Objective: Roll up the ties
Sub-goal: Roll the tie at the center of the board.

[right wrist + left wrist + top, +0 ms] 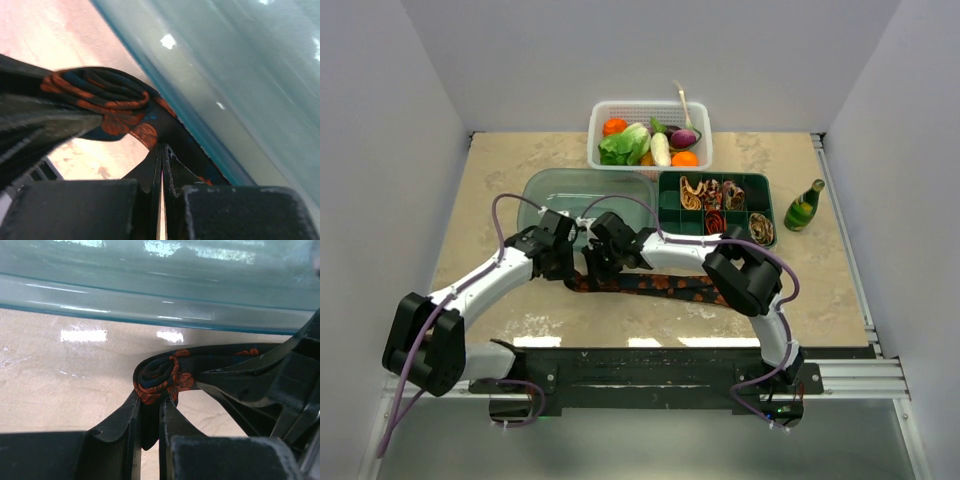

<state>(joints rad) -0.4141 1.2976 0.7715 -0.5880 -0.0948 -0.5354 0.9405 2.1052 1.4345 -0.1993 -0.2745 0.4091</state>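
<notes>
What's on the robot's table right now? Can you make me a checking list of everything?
Surface: tan stone-look table, no spills seen.
Job's things: black tie, one end coiled; rolled ties in green tray.
Clutter: veggie basket, clear tub, green bottle.
Hands: left hand pinches the coil; right hand pinches the tie beside it.
Cables: purple cables along both arms.
Surroundings: white walls.

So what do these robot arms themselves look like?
The left arm and right arm match: white tube-like links between chunky black joint housings, with thin purple cables looping alongside. The left gripper and right gripper are matte black, each with two flat tapering fingers.
</notes>
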